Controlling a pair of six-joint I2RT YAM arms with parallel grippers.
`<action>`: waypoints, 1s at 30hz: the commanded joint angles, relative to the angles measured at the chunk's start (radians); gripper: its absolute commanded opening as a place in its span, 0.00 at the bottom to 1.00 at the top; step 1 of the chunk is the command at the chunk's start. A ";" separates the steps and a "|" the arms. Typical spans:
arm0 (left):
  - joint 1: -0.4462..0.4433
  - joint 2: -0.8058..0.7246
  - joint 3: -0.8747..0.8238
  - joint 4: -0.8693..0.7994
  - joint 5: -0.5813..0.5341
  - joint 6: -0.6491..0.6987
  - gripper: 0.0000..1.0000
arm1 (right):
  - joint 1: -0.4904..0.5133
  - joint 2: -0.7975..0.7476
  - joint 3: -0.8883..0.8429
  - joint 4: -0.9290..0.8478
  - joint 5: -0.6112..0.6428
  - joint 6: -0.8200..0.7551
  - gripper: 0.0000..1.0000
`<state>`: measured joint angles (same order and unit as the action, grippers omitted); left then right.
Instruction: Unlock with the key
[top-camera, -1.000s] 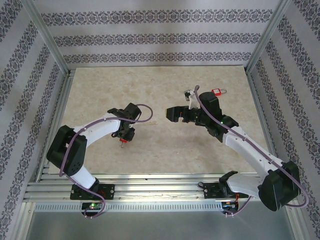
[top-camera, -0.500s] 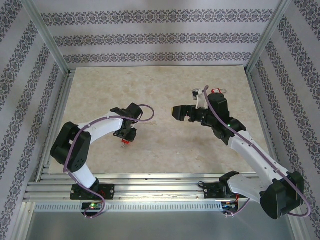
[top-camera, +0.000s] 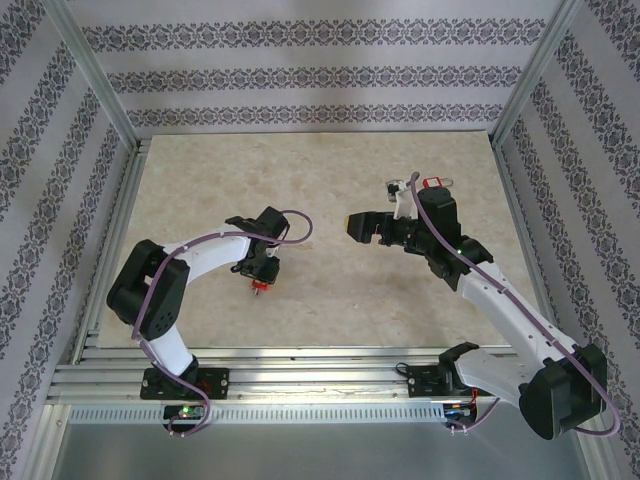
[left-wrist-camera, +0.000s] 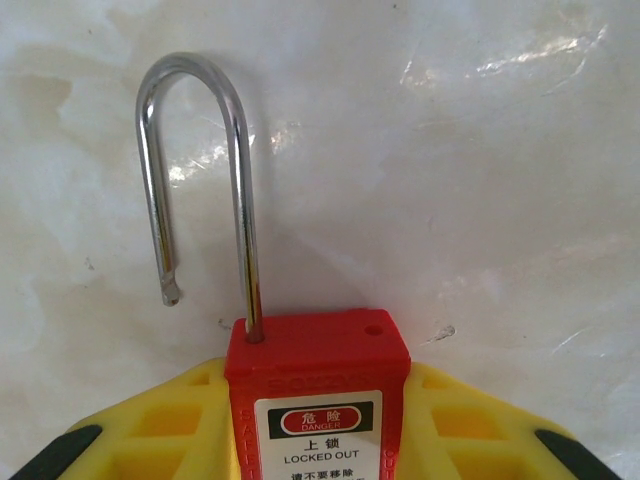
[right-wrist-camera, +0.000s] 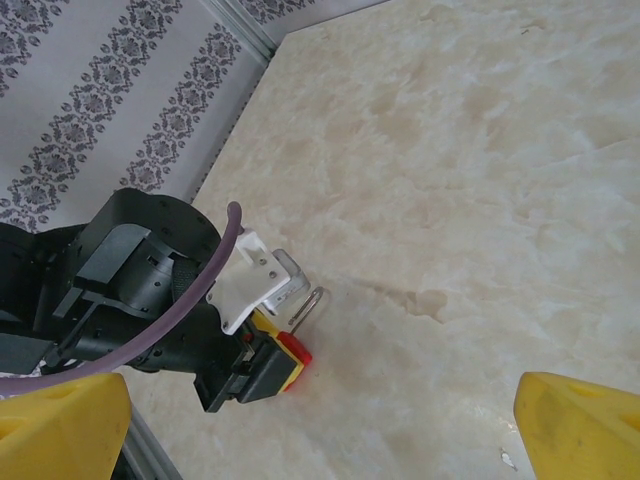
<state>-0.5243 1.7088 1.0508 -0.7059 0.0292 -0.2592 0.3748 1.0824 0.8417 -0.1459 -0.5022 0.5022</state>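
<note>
**Left arm shifted with the lock; right jaws wide and idle**

The left gripper is clamped on the red plastic padlock. In the left wrist view its yellow fingers press the lock body from both sides, and a white "LOCKED OUT" label faces the camera. The polished steel shackle points away from the wrist. One leg is seated in the body and the hooked free end hangs clear of it, so the lock reads as open. From the right wrist camera the red body pokes out of the left jaws close above the beige marbled tabletop; I cannot tell whether it touches.

Against the frame a second ago, the left gripper and lock now sit a little further to the right.

The right gripper is spread wide and holds nothing, its yellow fingertips at the bottom corners of its own view. It faces the left gripper across a gap. Over the same second it has drawn slightly right.

Beside the right wrist lies a small red object with a metal loop, too small to tell whether it is key or lock.
</note>
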 joint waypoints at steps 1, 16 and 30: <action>-0.009 0.021 0.009 0.011 0.020 -0.017 0.00 | -0.014 -0.018 -0.011 -0.013 -0.015 0.010 0.98; 0.018 -0.074 0.012 0.020 0.033 -0.052 0.65 | -0.021 -0.060 -0.004 -0.087 -0.003 0.015 0.98; 0.185 -0.493 0.011 -0.080 0.017 -0.134 0.98 | -0.019 -0.107 -0.008 -0.182 0.057 0.007 0.98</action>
<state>-0.4007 1.2888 1.0626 -0.7212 0.0517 -0.3523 0.3618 1.0004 0.8417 -0.2749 -0.4911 0.5106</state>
